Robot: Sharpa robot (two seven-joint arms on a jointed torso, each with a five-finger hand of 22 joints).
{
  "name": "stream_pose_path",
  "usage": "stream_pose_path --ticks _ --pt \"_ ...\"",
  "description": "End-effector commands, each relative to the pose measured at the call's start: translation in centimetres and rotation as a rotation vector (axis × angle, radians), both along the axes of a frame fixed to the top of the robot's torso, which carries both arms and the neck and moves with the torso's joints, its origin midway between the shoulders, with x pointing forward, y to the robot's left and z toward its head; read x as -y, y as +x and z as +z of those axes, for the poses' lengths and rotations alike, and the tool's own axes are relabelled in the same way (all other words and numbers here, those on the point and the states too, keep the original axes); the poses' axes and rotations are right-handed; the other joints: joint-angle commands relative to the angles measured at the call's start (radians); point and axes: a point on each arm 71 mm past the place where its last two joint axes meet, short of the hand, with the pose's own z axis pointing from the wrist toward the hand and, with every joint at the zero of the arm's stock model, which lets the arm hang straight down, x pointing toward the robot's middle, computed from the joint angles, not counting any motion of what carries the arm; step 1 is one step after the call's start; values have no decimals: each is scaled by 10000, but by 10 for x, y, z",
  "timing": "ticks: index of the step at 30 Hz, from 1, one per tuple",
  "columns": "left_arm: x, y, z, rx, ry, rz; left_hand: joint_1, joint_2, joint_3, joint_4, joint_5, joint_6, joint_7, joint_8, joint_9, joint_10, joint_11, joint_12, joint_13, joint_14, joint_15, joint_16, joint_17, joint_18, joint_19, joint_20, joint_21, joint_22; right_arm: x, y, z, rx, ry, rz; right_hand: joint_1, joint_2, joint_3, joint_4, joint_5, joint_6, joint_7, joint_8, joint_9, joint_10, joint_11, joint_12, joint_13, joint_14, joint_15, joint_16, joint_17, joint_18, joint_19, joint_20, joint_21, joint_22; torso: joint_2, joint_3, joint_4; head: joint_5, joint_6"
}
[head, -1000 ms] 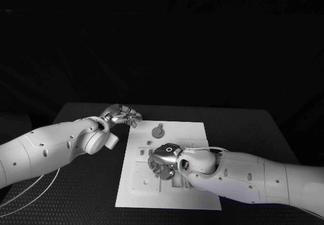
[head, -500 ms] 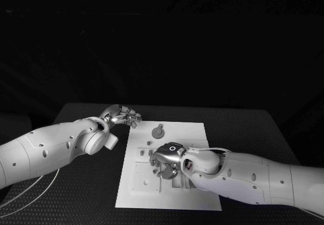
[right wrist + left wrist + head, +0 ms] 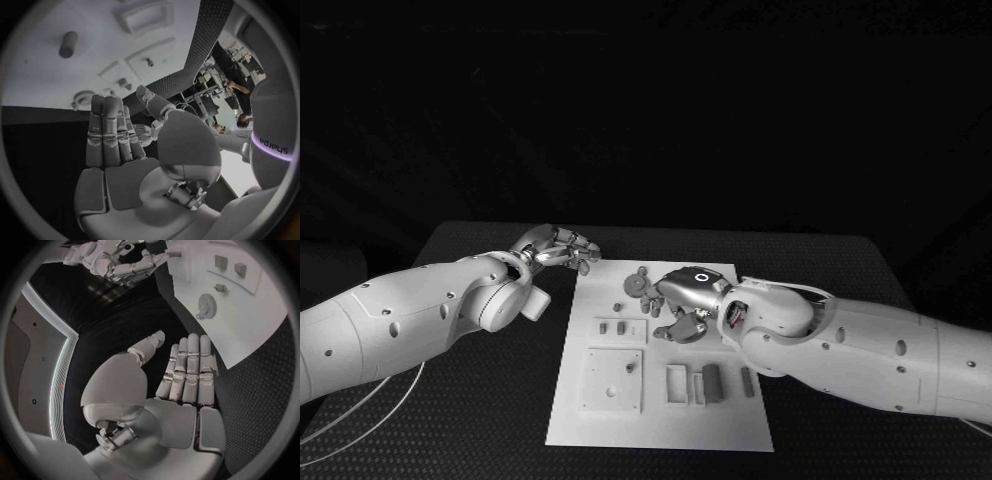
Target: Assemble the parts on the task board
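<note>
The white task board [image 3: 661, 420] lies in the middle of the table. A round grey part [image 3: 636, 283] sits near its far edge, and two small grey pieces [image 3: 613, 327] lie below it. A dark block [image 3: 711, 382] stands beside a slotted frame [image 3: 678, 385] in the board's near right part. My right hand [image 3: 678, 302] hovers over the far half of the board next to the round part; its fingers [image 3: 109, 132] are straight and hold nothing. My left hand [image 3: 563, 248] waits off the board's far left corner, its fingers [image 3: 187, 372] flat and empty.
A raised square plate [image 3: 610, 380] with a small peg [image 3: 630, 368] takes up the board's near left. My right forearm [image 3: 877, 350] crosses the board's right edge. Black table [image 3: 488, 420] surrounds the board.
My right hand has moved from the board's near middle toward its far end, uncovering the block, frame and small pieces. My left hand has stayed put.
</note>
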Motion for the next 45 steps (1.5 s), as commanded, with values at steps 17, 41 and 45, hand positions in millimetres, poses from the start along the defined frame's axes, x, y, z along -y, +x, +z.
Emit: stream_pose_path --ticks 17,41,45 --pt "0 0 2 145 -128 -46 -46 -31 0 56 60 -59 -22 33 0 -65 17 65 -8 73 -21 -66 28 180 79 -17 -75 15 47 20 -9 -828 -1943 -958 -587 -409 -486 114 16 -284 -301 -29 -23 -435 205 -230 -106 -269 194 226 98 79 -189 31 12 208 13 8 -4 21 54" --pt "1 0 2 143 -147 -97 -44 -26 -1 61 60 -54 -25 39 1 -61 14 74 -7 80 -22 -84 54 180 84 -17 -82 20 44 20 -35 -1083 -2606 -797 -137 307 -471 -96 15 288 -282 376 153 148 -7 145 77 -184 -3 533 108 83 -66 -42 99 382 16 -6 14 41 -46" --pt "1 0 2 142 -144 -87 -43 -24 -1 62 60 -53 -26 39 1 -61 13 75 -7 80 -22 -87 58 180 85 -17 -83 21 42 19 -37 -1064 -2534 -742 -55 570 -500 -103 15 488 -326 482 197 357 -96 258 142 -113 -89 592 98 83 12 -82 138 418 20 -8 19 40 -58"
